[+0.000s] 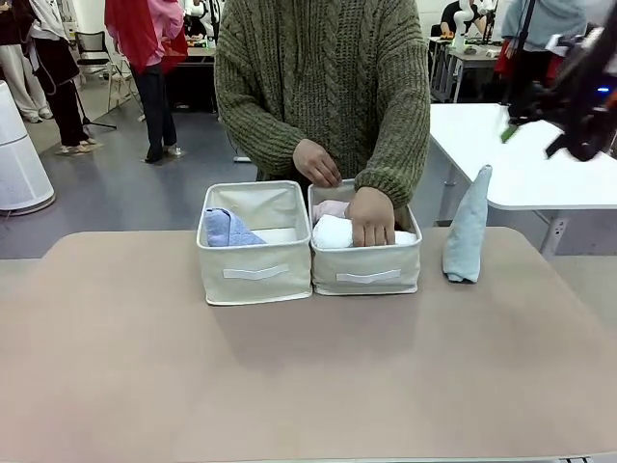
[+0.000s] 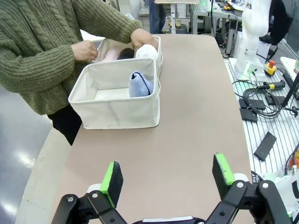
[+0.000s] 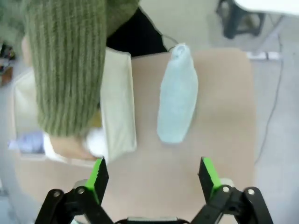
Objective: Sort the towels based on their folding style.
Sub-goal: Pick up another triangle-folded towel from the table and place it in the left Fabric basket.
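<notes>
Both pairs of jaws stand wide apart, holding nothing. Ahead of the right gripper [image 3: 154,173], across bare table [image 3: 219,140], a pale teal cone towel [image 3: 177,100] stands alone with a clear path to it. To its left, a person's green sleeve [image 3: 65,65] covers a beige bin [image 3: 119,107]. Well ahead of the left gripper [image 2: 167,176], a nearer bin [image 2: 114,109] holds a light blue towel [image 2: 140,84]. Behind it, the person's hand [image 2: 142,37] presses a white towel [image 2: 148,51] in the beige bin.

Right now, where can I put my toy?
The table is bare along its near side, in front of both beige bins, and at its left end. Crowded: the right bin, with towels and the person's hand.
</notes>
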You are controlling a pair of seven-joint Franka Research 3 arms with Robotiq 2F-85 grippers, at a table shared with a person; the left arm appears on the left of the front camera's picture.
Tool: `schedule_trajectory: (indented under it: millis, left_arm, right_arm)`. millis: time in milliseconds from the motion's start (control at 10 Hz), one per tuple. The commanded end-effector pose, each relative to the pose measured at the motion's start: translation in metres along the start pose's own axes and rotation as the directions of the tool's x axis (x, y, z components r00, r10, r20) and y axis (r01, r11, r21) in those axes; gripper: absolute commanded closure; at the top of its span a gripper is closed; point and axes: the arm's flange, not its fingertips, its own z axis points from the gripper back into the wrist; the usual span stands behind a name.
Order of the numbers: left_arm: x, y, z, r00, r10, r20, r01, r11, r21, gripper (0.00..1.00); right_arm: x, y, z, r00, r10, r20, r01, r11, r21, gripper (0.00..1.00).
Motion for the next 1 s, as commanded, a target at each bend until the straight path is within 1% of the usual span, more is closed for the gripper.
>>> schedule_trajectory:
  millis: [0,100,200,300,400,500,600,700,800,900]
  left_arm:
    - [0.001,-0.001,0.002,1.0,-0.013,0.015,0.013,1.0,0.006,0.0]
    - [0.001,-0.001,0.002,1.0,-0.013,0.015,0.013,1.0,0.006,0.0]
    - [0.001,-0.001,0.002,1.0,-0.013,0.015,0.013,1.0,0.006,0.0]
    - [0.001,-0.001,0.002,1.0,-0.013,0.015,0.013,1.0,0.006,0.0]
    - [0.001,-0.001,0.002,1.0,-0.013,0.015,0.013,1.0,0.006,0.0]
    - [0.001,-0.001,0.002,1.0,-0.013,0.015,0.013,1.0,0.006,0.0]
    - [0.001,-0.001,0.002,1.0,-0.013,0.015,0.013,1.0,0.006,0.0]
    - [0.001,-0.001,0.002,1.0,-0.013,0.015,0.013,1.0,0.006,0.0]
    - [0.001,-0.001,0.002,1.0,-0.013,0.015,0.013,1.0,0.006,0.0]
    - [0.001,-0.001,0.002,1.0,-0.013,0.015,0.013,1.0,0.006,0.0]
  right_arm:
    - [0.03,0.013,-0.02,0.989,-0.144,-0.035,0.143,0.989,-0.037,0.0]
    - [0.043,0.014,-0.034,0.977,-0.205,-0.054,0.2,0.976,-0.092,0.0]
    - [0.049,0.012,-0.047,0.97,-0.225,-0.089,0.211,0.967,-0.144,0.0]
    - [0.056,0.01,-0.052,0.97,-0.221,-0.099,0.201,0.963,-0.181,0.0]
    - [0.057,0.008,-0.057,0.977,-0.15,-0.15,0.126,0.979,-0.159,0.0]
    - [0.06,0.005,-0.064,0.974,-0.125,-0.188,0.1,0.985,-0.139,0.0]
    - [0.064,0.004,-0.073,0.974,-0.102,-0.204,0.074,0.987,-0.143,0.0]
    - [0.068,0.002,-0.082,0.969,-0.098,-0.227,0.065,0.987,-0.147,0.0]
    - [0.074,0.0,-0.091,0.97,-0.108,-0.219,0.07,0.982,-0.174,0.0]
    - [0.081,-0.004,-0.099,0.965,-0.126,-0.229,0.082,0.978,-0.193,0.0]
